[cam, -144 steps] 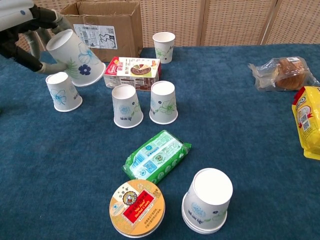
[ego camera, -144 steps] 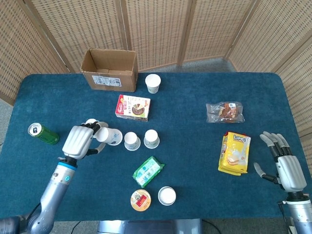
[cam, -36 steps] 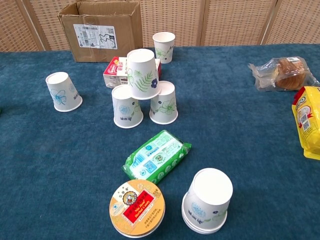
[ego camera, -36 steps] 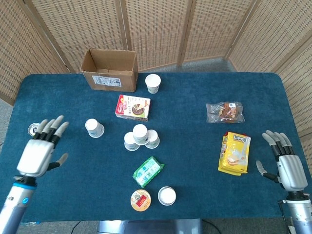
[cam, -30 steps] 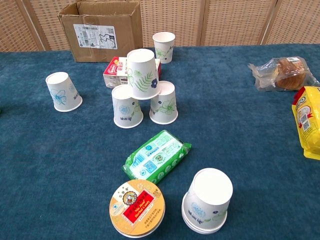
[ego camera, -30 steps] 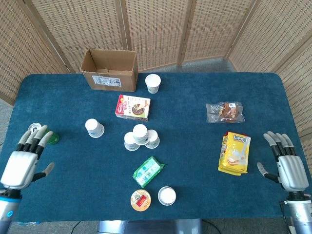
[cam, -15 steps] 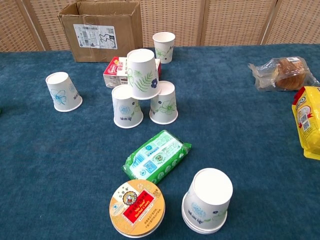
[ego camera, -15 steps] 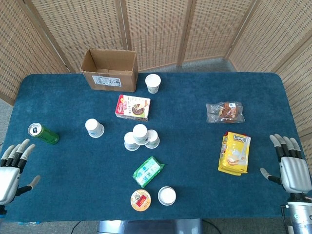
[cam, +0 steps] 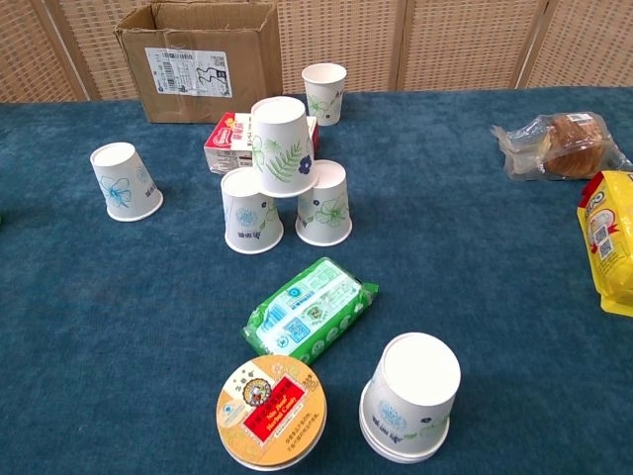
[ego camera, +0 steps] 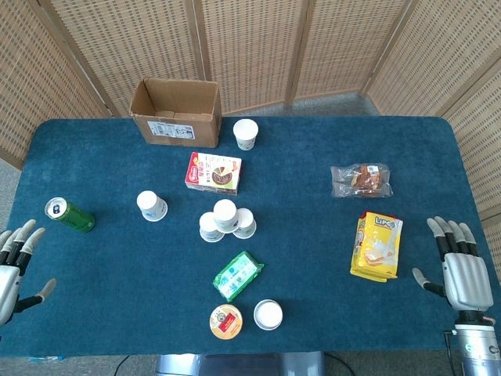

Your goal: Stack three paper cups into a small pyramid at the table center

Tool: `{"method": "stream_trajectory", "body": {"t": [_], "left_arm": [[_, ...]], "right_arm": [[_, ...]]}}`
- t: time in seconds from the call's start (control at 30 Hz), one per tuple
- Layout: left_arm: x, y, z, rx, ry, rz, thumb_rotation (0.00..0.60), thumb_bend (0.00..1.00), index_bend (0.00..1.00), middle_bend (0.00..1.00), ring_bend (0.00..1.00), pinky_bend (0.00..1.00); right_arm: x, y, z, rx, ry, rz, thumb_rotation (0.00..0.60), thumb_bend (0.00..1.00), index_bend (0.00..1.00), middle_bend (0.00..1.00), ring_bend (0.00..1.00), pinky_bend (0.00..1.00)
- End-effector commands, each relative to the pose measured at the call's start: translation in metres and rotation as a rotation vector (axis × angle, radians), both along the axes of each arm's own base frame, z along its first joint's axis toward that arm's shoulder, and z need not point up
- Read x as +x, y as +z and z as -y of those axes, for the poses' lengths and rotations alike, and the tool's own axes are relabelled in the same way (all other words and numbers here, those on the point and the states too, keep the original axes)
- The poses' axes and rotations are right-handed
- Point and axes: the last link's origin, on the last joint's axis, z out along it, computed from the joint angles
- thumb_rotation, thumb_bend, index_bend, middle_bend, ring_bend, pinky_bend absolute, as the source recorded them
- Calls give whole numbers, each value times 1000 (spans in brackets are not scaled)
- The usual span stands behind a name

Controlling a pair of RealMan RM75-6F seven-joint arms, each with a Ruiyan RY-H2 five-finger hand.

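Paper cup pyramid (cam: 282, 183) unchanged; left hand (ego camera: 11, 266), fingers seemingly spread, has retreated further.

"Lipo" legible on yellow snack pack; shipping label on cardboard box (cam: 197, 40) too small/blurred.

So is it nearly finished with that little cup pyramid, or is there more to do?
It looks finished. Two upside-down base cups stand side by side near the table's middle, and a third cup sits on top, bridging them. Nothing is in hand: the left hand and right hand are open at the table's near corners, well clear of the stack. Nothing seems left, though the top cup leans slightly.
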Motion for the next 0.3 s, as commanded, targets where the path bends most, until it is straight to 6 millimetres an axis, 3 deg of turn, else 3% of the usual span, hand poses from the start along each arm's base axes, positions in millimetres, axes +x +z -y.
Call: {"method": "stream_trajectory", "body": {"t": [0.03, 0.3], "left_arm": [[0, -1, 0, -4, 0, -1, 600, 323, 0, 0, 0, 0], [0, -5, -1, -19, 9, -11, 600, 323, 0, 0, 0, 0]], "right_arm": [[0, 0, -1, 1, 2, 1, 600, 287, 0, 0, 0, 0], [-3, -1, -2, 11, -8, -3, 600, 286, 0, 0, 0, 0]]}}
